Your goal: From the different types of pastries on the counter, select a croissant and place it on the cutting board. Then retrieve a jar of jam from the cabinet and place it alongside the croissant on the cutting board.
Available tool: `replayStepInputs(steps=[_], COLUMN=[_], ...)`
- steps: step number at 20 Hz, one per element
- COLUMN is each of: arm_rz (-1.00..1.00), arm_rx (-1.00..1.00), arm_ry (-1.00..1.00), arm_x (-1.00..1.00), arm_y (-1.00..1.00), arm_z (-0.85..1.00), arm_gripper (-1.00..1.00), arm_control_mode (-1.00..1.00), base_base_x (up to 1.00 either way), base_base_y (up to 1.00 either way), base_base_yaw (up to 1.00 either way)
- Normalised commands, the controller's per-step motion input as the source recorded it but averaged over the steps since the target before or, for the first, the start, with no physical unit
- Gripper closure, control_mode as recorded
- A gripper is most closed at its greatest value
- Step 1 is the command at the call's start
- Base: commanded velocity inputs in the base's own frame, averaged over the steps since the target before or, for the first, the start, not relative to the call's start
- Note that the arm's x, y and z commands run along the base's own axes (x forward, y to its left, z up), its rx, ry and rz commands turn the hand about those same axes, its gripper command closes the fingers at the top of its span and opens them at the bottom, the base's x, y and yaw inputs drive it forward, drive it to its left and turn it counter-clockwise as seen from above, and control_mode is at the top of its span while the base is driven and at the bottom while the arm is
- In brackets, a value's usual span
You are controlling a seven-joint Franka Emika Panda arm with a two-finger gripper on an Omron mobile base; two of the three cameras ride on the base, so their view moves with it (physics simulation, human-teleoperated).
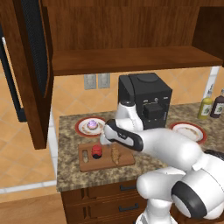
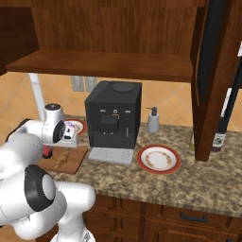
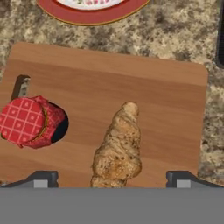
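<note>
In the hand view my gripper (image 3: 111,179) is open above the cutting board (image 3: 144,87), its fingertips (image 3: 41,178) set wide apart and holding nothing. The croissant (image 3: 118,146) lies flat on the board between and below the tips. The jar of jam (image 3: 26,121), red-lidded, stands upright on the board to the croissant's left, beside the handle slot and outside the fingers. From the left base view the jar (image 1: 96,151) and croissant (image 1: 115,154) sit side by side on the board (image 1: 103,164), on the counter (image 1: 70,173) under my wrist. The cabinet (image 1: 131,59) stands open above.
A purple-frosted cupcake (image 1: 92,125) rests on a red-rimmed plate (image 1: 81,130) just behind the board. A black coffee machine (image 1: 146,100) stands to the right, then a second plate (image 1: 189,131) and two bottles (image 1: 205,107). The open cabinet door (image 1: 30,65) hangs at the left.
</note>
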Motion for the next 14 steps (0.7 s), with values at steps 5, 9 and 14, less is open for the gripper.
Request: replayStepInputs(steps=[5, 9, 14], arm_rz=[-0.04, -0.01, -0.02], arm_rx=[0.0, 0.01, 0.02], arm_ry=[0.0, 0.0, -0.03], arm_x=[0.01, 0.02, -0.56], arm_y=[0.0, 0.0, 0.06], arm_z=[0.71, 0.89, 0.29], arm_gripper=[-1.0, -1.0, -1.0], arm_control_mode=[-1.0, -1.0, -1.0], base_base_x=[0.0, 0.0, 0.0], base_base_y=[0.0, 0.0, 0.0], base_base_yaw=[0.0, 0.0, 0.0])
